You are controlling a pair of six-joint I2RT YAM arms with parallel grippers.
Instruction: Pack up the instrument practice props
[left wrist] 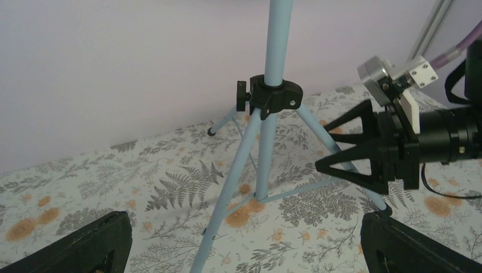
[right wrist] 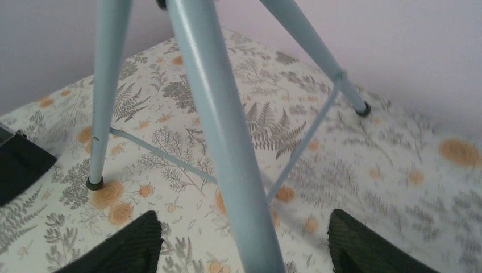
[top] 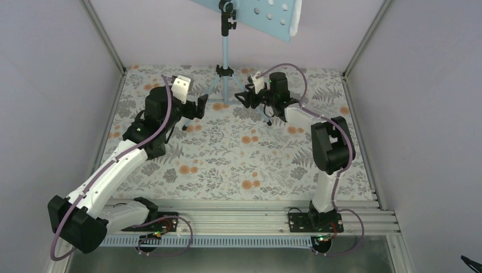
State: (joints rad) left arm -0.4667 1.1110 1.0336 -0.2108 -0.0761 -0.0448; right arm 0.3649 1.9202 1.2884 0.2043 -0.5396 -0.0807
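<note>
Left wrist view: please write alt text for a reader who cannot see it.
A light blue tripod music stand stands on a floral tablecloth, its legs spreading from a black collar on the pole. From the right, the right hand points toward one leg with fingers open; the left hand, also open, shows only as two dark fingertips at the bottom corners.

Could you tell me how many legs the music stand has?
3 on the light blue tripod music stand: one leg toward the back wall, one toward the left wrist camera, one toward the right gripper. None seems hidden.
</note>
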